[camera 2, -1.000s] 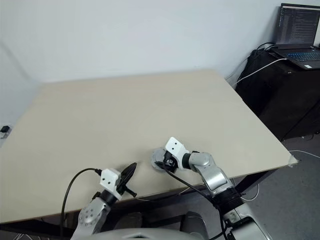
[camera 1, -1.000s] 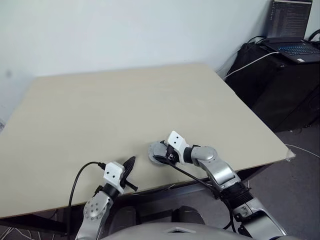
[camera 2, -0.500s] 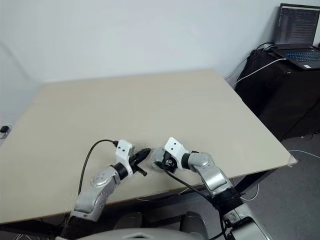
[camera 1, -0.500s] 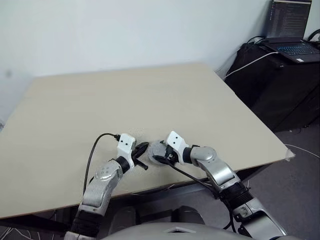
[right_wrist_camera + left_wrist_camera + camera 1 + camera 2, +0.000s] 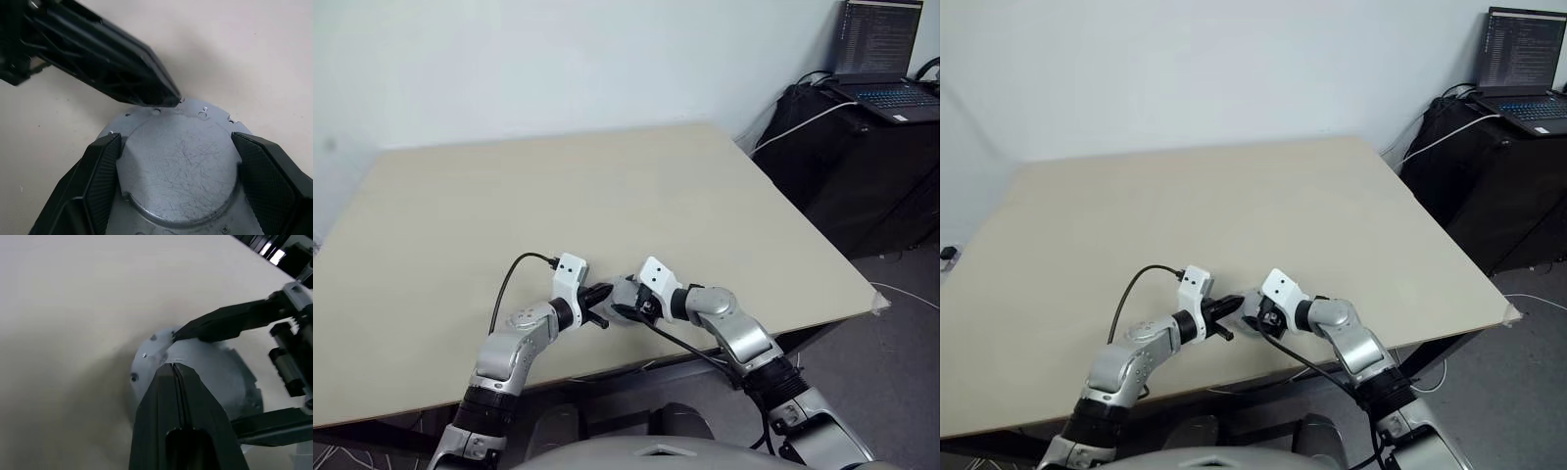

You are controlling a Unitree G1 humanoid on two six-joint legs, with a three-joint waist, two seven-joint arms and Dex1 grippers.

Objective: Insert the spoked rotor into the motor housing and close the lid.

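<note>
The lid [image 5: 181,166], plain grey face with a raised round middle up, lies flat on the table near its front edge. My right gripper [image 5: 176,139] is closed on it, one black finger [image 5: 102,171] on each side of the raised middle. My left gripper [image 5: 172,366] is shut with nothing in it, and its tip rests at the lid's rim [image 5: 604,291], opposite my right gripper [image 5: 628,302]. The motor housing and the spoked rotor are hidden.
The beige table [image 5: 558,196] stretches away behind the grippers. Its front edge runs just below them. To the right stands a dark cabinet [image 5: 862,147] with an open laptop [image 5: 886,59] and cables on it.
My left arm has swung in from the table's front edge towards the right and forward, bringing its shut tip against the lid's rim. My right gripper and the lid have stayed put.
</note>
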